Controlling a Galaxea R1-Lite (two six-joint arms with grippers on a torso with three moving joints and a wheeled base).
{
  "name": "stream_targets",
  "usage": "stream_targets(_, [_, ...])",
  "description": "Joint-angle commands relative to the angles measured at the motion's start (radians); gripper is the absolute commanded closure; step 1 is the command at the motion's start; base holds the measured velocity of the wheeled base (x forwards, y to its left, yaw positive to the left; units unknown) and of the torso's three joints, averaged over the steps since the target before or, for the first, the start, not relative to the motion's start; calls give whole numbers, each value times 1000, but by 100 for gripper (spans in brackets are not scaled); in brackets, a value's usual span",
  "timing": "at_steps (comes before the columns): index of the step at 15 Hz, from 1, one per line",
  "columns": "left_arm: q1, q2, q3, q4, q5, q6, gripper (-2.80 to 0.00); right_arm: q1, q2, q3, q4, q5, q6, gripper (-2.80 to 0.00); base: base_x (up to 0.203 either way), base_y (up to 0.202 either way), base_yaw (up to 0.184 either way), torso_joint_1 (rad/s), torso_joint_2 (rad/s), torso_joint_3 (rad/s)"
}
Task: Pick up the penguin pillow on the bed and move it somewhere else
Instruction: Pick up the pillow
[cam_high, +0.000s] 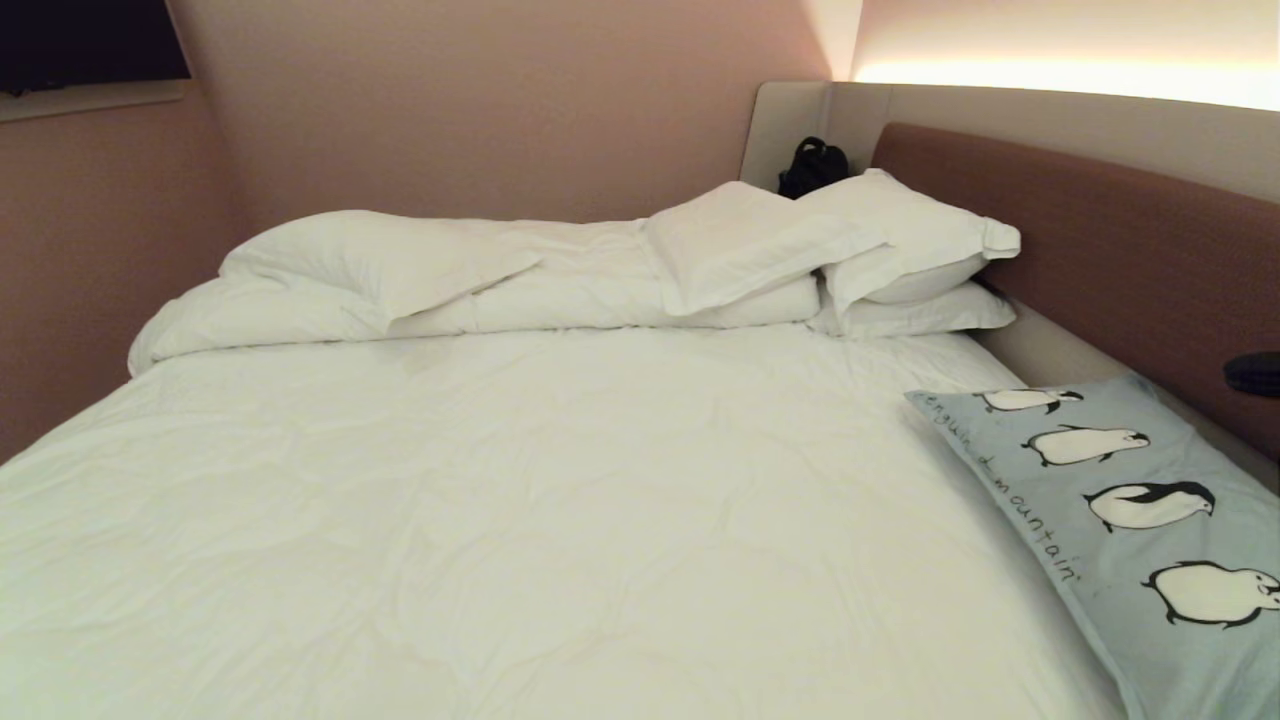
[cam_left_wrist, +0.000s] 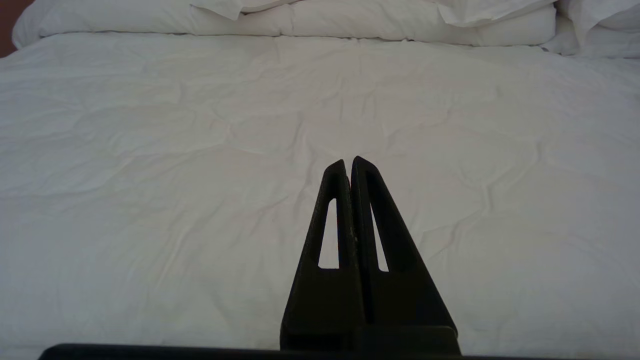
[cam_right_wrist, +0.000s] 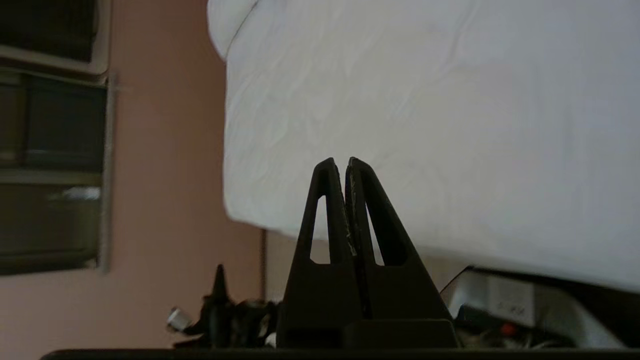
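The penguin pillow (cam_high: 1130, 510), light blue-grey with black-and-white penguins and handwritten text, lies on the bed (cam_high: 520, 520) at its near right, against the padded frame. Only the tip of my right gripper shows in the head view. My left gripper (cam_left_wrist: 349, 162) is shut with nothing in it and points across the white duvet (cam_left_wrist: 200, 150). My right gripper (cam_right_wrist: 340, 162) is also shut and holds nothing. It is turned sideways beside the edge of the bed (cam_right_wrist: 425, 125), with the wall behind it. The penguin pillow shows in neither wrist view.
Plain white pillows (cam_high: 850, 250) and a folded duvet (cam_high: 400, 280) pile up along the far side. A brown headboard (cam_high: 1100, 250) runs down the right, with a black bag (cam_high: 812, 165) in the corner. Dark robot parts (cam_right_wrist: 225, 315) sit near the right gripper.
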Motion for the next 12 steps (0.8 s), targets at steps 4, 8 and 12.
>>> stream_targets(4, [0, 0, 0, -1, 0, -1, 0, 185, -45, 44, -3, -517, 66, 0, 0, 0, 0, 0, 0, 0])
stream_targets(8, [0, 0, 0, -1, 0, -1, 0, 220, -153, 49, -20, -914, 63, 0, 0, 0, 0, 0, 0, 0])
stream_targets(12, [0, 0, 0, -1, 0, -1, 0, 221, -314, 142, -202, -1093, -19, 0, 0, 0, 0, 0, 0, 0])
